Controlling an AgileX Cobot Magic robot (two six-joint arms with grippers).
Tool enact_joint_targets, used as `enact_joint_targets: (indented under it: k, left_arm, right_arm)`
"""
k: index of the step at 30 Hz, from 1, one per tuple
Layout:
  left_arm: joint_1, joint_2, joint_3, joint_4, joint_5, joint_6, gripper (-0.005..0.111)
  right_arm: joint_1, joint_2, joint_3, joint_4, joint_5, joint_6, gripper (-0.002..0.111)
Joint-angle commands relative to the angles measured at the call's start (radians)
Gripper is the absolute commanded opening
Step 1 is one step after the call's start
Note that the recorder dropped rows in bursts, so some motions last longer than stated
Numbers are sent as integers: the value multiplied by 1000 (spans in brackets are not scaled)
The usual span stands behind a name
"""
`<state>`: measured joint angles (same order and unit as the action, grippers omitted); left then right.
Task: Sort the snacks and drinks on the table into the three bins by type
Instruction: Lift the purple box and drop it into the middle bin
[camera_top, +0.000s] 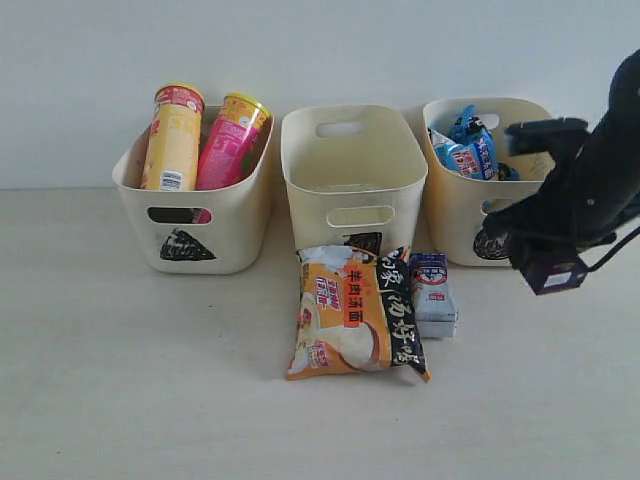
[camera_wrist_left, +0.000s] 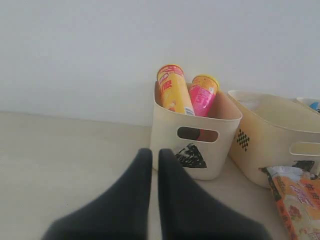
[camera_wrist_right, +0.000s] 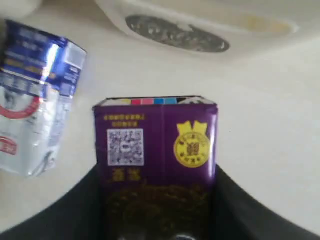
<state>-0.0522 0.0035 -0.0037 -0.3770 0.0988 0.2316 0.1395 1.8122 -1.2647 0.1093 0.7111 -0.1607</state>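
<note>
My right gripper (camera_top: 541, 256) hangs above the table in front of the circle bin (camera_top: 455, 215), shut on the purple carton (camera_top: 556, 274). In the right wrist view the purple carton (camera_wrist_right: 155, 135) fills the gap between the jaws of my right gripper (camera_wrist_right: 156, 175). To the left of it, the white-blue carton (camera_wrist_right: 35, 100) lies on the table. The orange-black noodle packet (camera_top: 350, 320) and white-blue carton (camera_top: 433, 293) lie before the empty square bin (camera_top: 350, 190). Yellow can (camera_top: 173, 140) and pink can (camera_top: 230, 145) stand in the triangle bin (camera_top: 235, 225). The blue noodle packet (camera_top: 470, 145) sits in the circle bin. My left gripper (camera_wrist_left: 155, 154) is shut and empty, away from the triangle bin (camera_wrist_left: 167, 135).
The pale table (camera_top: 130, 380) runs wide to the left and front of the bins. A white wall (camera_top: 320, 50) stands right behind the row of bins. The left arm does not show in the exterior view.
</note>
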Motion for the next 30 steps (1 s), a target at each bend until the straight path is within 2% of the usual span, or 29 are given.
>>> enact_joint_targets:
  k: [1, 4, 7, 14, 19, 30]
  left_arm:
    - [2, -4, 4, -2, 12, 68, 4]
    - [2, -4, 4, -2, 25, 114, 4]
    - [2, -4, 4, -2, 52, 153, 4]
    - [2, -4, 4, 0, 58, 189, 4]
    - [2, -4, 4, 0, 65, 189, 4]
    - [2, -4, 4, 0, 59, 189, 4]
  right_arm:
    - [0, -138, -4, 145, -7, -93, 0]
    - [0, -166, -38, 312, 31, -248, 0]
    - [14, -146, -109, 384, 85, -278, 0]
    - [122, -66, -297, 349, 39, -287, 0]
    - [184, 52, -428, 265, -73, -299, 0]
    - [198, 294, -600, 202, -196, -285, 0]
